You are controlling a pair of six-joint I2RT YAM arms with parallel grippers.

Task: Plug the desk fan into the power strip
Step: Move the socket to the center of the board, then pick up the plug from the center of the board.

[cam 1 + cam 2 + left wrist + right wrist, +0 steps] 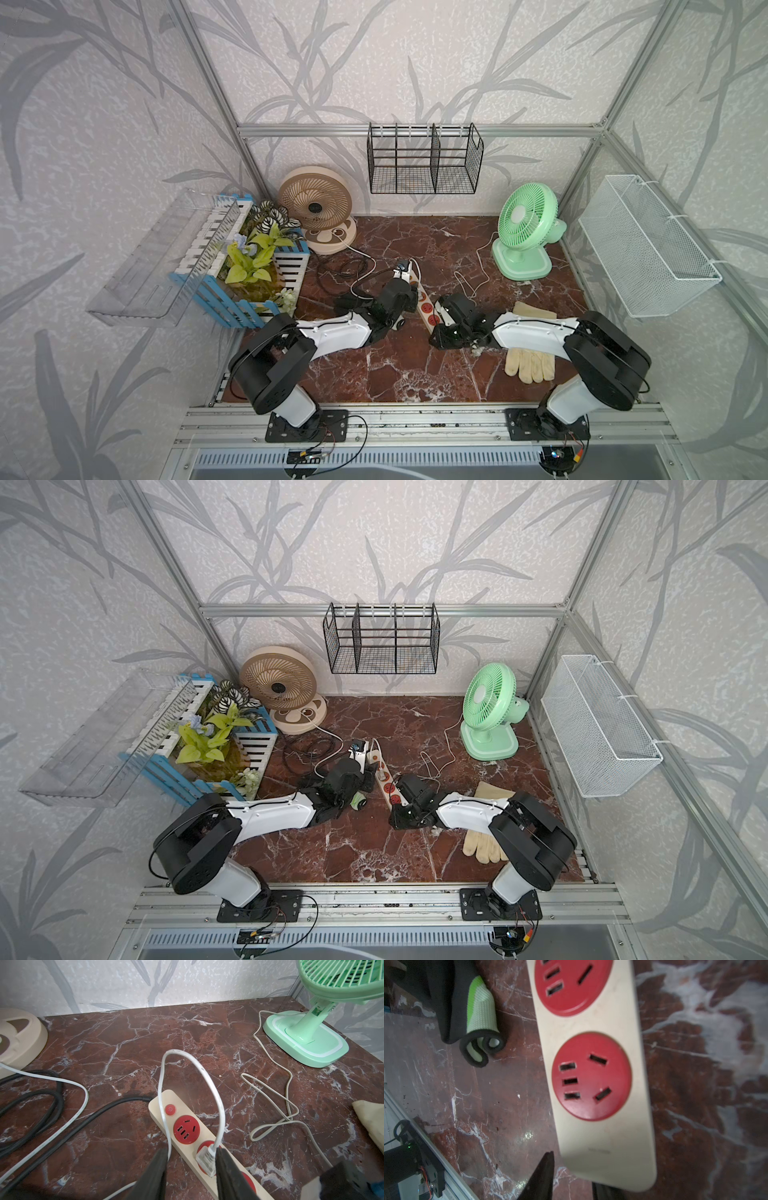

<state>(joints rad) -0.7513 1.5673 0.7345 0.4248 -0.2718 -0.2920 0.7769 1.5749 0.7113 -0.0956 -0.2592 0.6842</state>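
Observation:
The cream power strip (428, 309) (185, 1129) lies at mid table between my two arms. The beige desk fan (316, 203) stands at the back left; its white cord loops to a clear plug (206, 1157) seated in the strip's second red socket. My left gripper (191, 1151) is open over that socket, and both fingers are above the plug. My right gripper (574, 1165) (439, 309) is at the strip's (591, 1076) near end. One finger (545, 1174) stands just beside the strip, and the strip's blurred end hides the other fingertip.
A green fan (528, 224) stands at the back right, its thin cord (288, 1109) loose on the marble. Coiled black cords (340, 270) lie left of the strip. A black-and-green glove (481, 1007) and cream gloves (530, 365) lie nearby. A blue-and-white planter (249, 266) is at the left.

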